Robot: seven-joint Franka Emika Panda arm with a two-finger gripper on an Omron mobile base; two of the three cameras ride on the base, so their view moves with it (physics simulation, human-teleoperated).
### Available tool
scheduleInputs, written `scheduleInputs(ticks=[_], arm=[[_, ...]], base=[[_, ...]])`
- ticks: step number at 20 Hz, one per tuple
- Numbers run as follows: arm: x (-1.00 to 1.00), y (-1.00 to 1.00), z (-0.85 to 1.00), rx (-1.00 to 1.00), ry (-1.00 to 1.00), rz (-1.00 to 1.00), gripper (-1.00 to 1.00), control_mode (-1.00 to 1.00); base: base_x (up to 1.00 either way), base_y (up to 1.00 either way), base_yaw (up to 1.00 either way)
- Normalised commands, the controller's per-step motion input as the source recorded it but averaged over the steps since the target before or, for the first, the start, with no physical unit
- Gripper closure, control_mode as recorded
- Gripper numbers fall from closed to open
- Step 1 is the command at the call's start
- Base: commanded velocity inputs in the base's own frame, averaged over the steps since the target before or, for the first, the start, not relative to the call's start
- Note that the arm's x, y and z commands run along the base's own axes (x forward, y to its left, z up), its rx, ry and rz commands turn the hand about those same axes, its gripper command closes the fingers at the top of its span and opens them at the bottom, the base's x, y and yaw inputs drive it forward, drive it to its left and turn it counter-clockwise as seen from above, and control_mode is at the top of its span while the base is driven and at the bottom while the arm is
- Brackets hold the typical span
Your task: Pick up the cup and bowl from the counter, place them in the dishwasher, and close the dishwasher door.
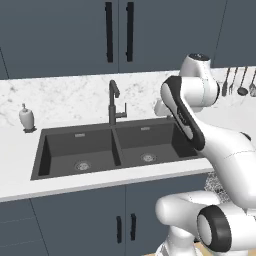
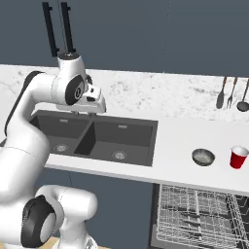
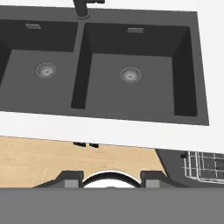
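Note:
The red cup (image 2: 238, 157) stands upright on the white counter (image 2: 177, 138), far right. Just left of it sits the small grey bowl (image 2: 203, 156); the two do not touch. Below them the dishwasher's grey wire rack (image 2: 199, 214) is pulled out, also seen as the rack (image 3: 204, 165) at the hand view's lower right. The dishwasher door lies mostly hidden under the rack. My gripper (image 2: 98, 108) hovers above the sink's right basin, well left of the bowl. In the hand view the gripper (image 3: 111, 180) is open, its fingertips (image 3: 72, 179) wide apart with nothing between them.
The dark double sink (image 1: 115, 147) with a black faucet (image 1: 114, 102) lies under the hand. A soap dispenser (image 1: 26, 118) stands at the far left. Utensils (image 2: 232, 92) hang on the backsplash at the right. Cabinet doors with bar handles (image 1: 126, 227) sit below the sink.

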Motion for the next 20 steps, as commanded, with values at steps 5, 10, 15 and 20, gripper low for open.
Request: scheduleInputs(ticks=[5, 10, 15, 20], arm=[[-0.36, 0.0, 0.0, 0.0, -0.01, 0.0, -1.0, -1.0], [-0.79, 0.0, 0.0, 0.0, 0.0, 0.0, -1.0, -1.0], [-0.75, 0.0, -0.01, 0.0, 0.0, 0.0, -1.0, -1.0], [-0.32, 0.0, -0.27, 0.0, 0.0, 0.0, -1.0, -1.0]], base=[[0.0, 0.0, 0.0], [0.0, 0.0, 0.0], [0.0, 0.0, 0.0], [0.0, 0.0, 0.0]])
